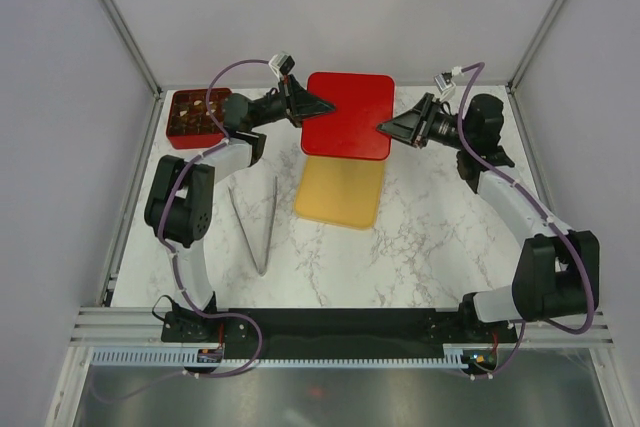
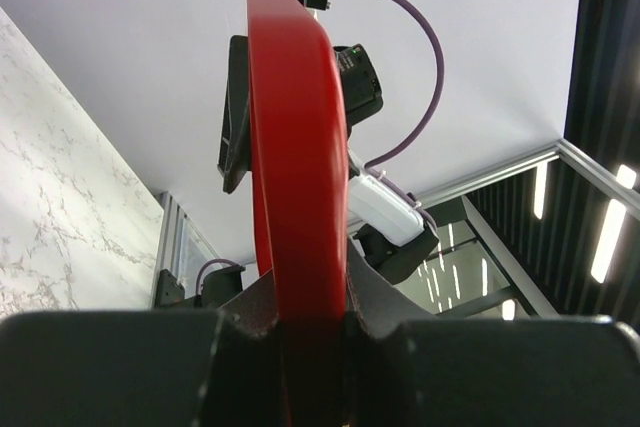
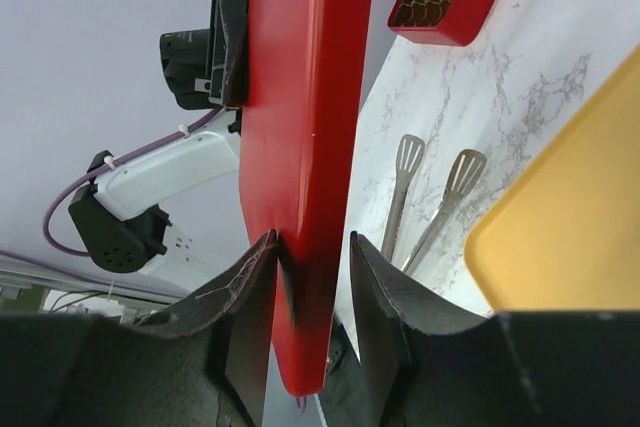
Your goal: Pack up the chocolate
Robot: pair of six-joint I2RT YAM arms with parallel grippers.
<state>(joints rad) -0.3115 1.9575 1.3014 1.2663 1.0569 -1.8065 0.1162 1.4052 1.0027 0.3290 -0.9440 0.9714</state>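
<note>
A flat red lid (image 1: 345, 112) hangs level above the table between both grippers. My left gripper (image 1: 320, 105) is shut on its left edge; in the left wrist view both fingers press the lid (image 2: 295, 147) at the gripper (image 2: 310, 297). My right gripper (image 1: 383, 128) straddles the right edge. In the right wrist view one finger touches the lid (image 3: 300, 97) and the other stands apart at the gripper (image 3: 312, 247). The red grid box (image 1: 180, 132) sits at the far left with brown chocolate pieces (image 1: 192, 107) in its compartments. It also shows in the right wrist view (image 3: 470, 17).
A flat yellow tray (image 1: 340, 197) lies on the marble table, partly under the lid, also in the right wrist view (image 3: 560, 227). Metal tongs (image 1: 255, 227) lie left of the tray, also in the right wrist view (image 3: 420, 187). Frame posts stand at the back corners.
</note>
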